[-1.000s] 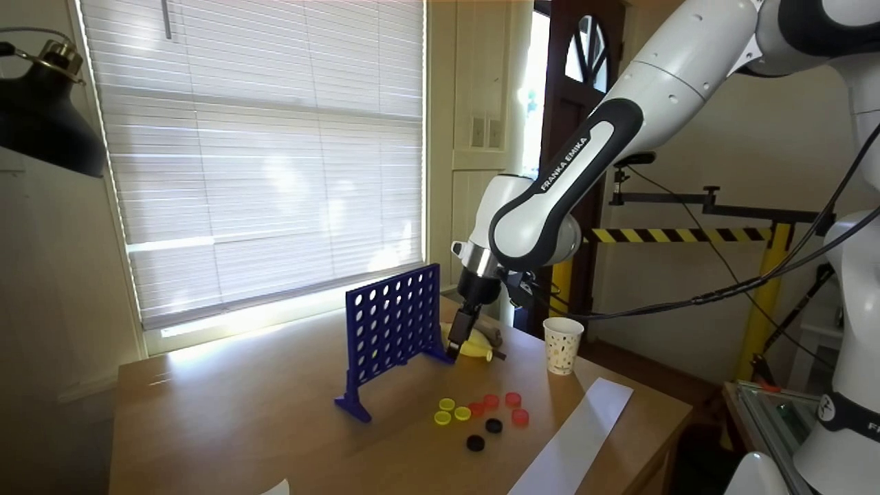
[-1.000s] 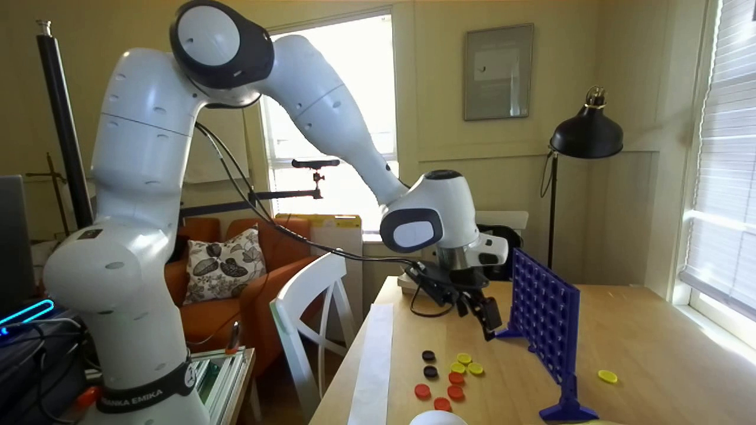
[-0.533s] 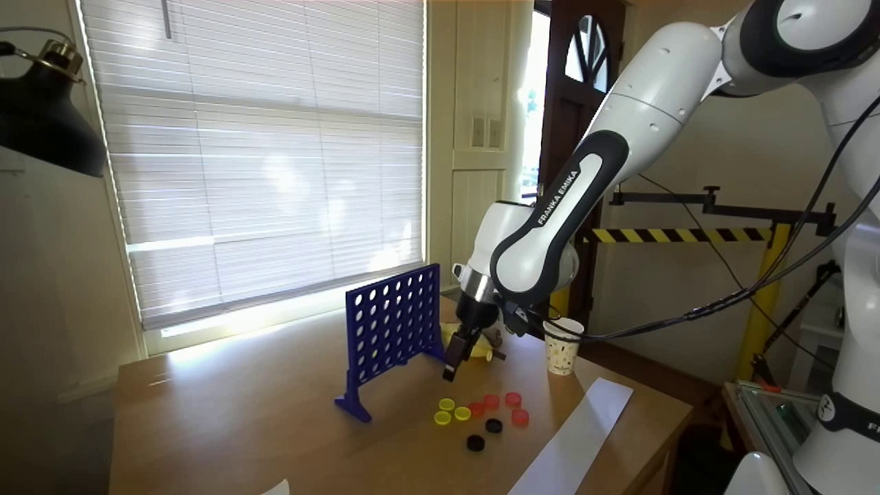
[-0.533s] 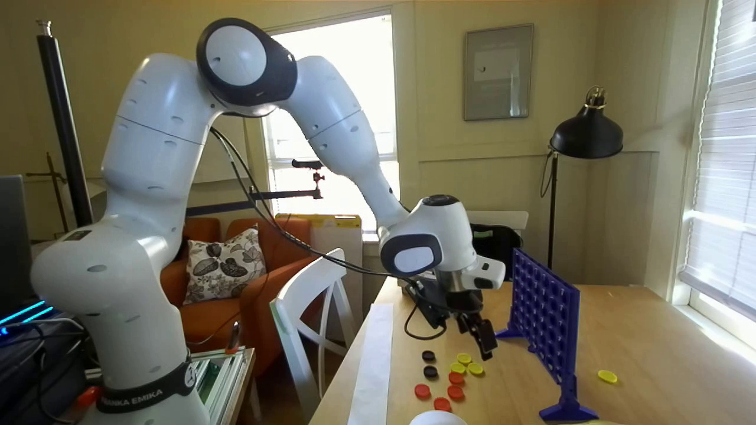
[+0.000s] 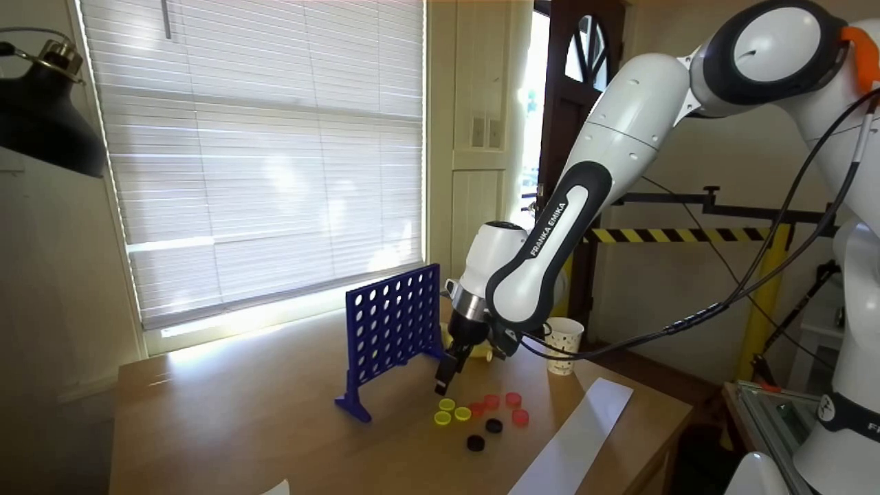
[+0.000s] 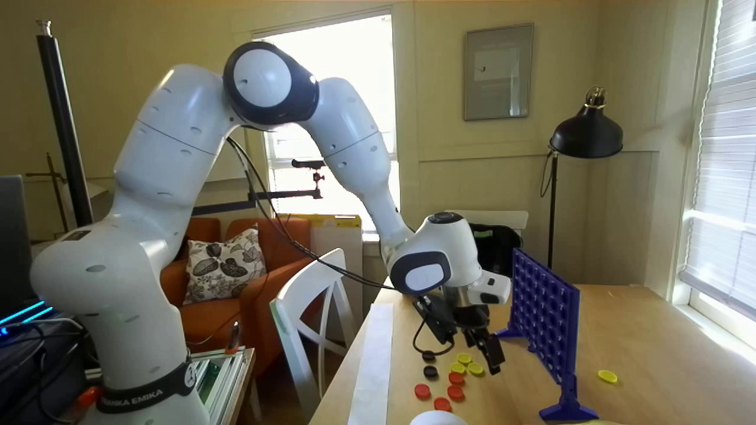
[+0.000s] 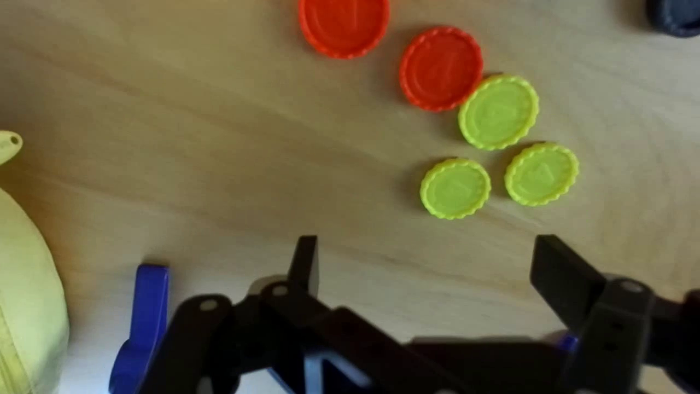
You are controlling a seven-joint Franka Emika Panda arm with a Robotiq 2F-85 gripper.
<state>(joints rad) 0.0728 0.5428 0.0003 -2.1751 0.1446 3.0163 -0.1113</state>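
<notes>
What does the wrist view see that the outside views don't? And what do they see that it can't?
Only the wrist view clearly shows the wide gap in the black two-fingered tool and the bumpy rims of the round yellow plastic discs.
Only the outside views show the black dome-shaded lamp, the slatted white window blinds and the shiny white robot arm.
Both share those yellow discs, round red plastic discs, a round black plastic disc and the light-brown wooden tabletop.

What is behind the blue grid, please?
On the far side from the gripper, a yellow disc lies on the table; the blue grid mostly covers the strip directly behind it.
</notes>
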